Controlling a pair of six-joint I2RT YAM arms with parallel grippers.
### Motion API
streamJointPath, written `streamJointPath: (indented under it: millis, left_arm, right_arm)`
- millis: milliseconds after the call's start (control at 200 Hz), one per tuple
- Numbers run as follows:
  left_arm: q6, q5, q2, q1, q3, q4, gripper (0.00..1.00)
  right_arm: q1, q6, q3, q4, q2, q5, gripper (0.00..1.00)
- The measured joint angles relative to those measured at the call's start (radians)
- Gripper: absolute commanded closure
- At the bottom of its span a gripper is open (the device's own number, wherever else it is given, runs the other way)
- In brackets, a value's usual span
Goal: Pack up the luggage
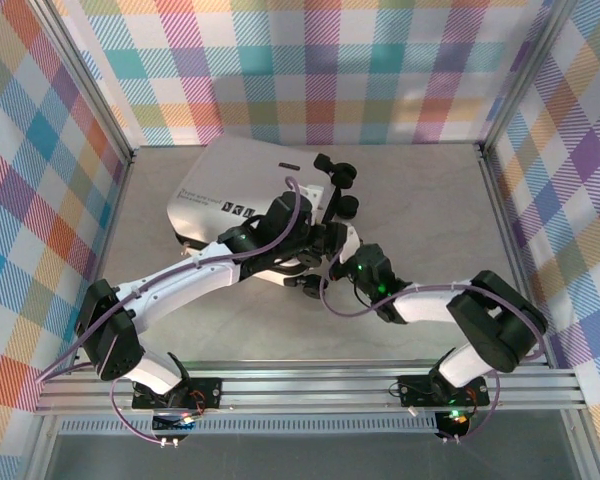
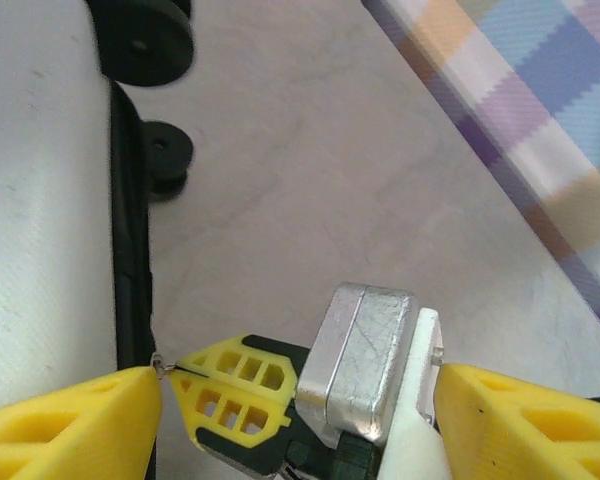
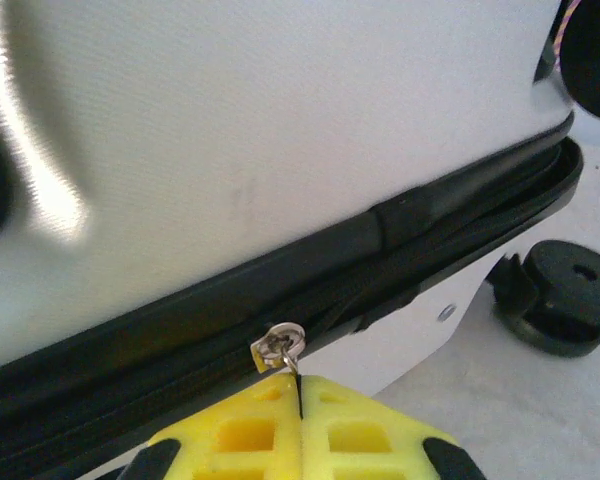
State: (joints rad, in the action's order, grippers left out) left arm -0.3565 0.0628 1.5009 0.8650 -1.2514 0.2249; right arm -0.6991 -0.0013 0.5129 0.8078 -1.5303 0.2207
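**Luggage lid's down, zipper looks only partly run**

Closest in, at the luggage's near edge, the right gripper (image 3: 300, 400) is seen pressed together on the zipper pull (image 3: 280, 345), with the little metal tab pinched between its fingertips. Right around it, the left gripper (image 2: 298, 388) is held spread wide with nothing gripped, just beside the luggage's zipper edge.

The luggage (image 1: 235, 195) itself is lying flat on the surface (image 1: 420, 200), white shell up and halves folded together. So the filling part looks done, though what's inside can't be checked.

What's left, going by the right wrist view: the zipper seam (image 3: 460, 215) past the pull, toward the wheel (image 3: 560, 295) corner, looks gaped, so zipping is probably unfinished. That gap can't be made out from the top view, where the whole luggage outline is given instead. In the left wrist view, both grippers are caught side by side against the luggage's edge.
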Motion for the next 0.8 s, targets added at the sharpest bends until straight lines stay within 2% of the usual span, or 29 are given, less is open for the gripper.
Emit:
streamJointPath:
  millis: [175, 340, 515, 800]
  left_arm:
    - [0.0, -0.021, -0.064, 0.007, 0.047, 0.005, 0.28]
    - [0.004, -0.057, -0.093, 0.017, 0.129, 0.087, 0.28]
    - [0.005, -0.098, -0.106, 0.014, 0.132, 0.098, 0.28]
    - [0.059, -0.083, -0.157, 0.013, 0.034, 0.268, 0.26]
  right_arm:
    - [0.157, 0.1, 0.152, -0.122, -0.078, -0.068, 1.0]
    - [0.219, 0.146, 0.159, -0.14, -0.078, -0.04, 1.0]
    - [0.172, 0.147, 0.061, -0.087, -0.018, 0.042, 1.0]
    - [0.001, 0.178, -0.057, -0.061, 0.091, 0.157, 1.0]
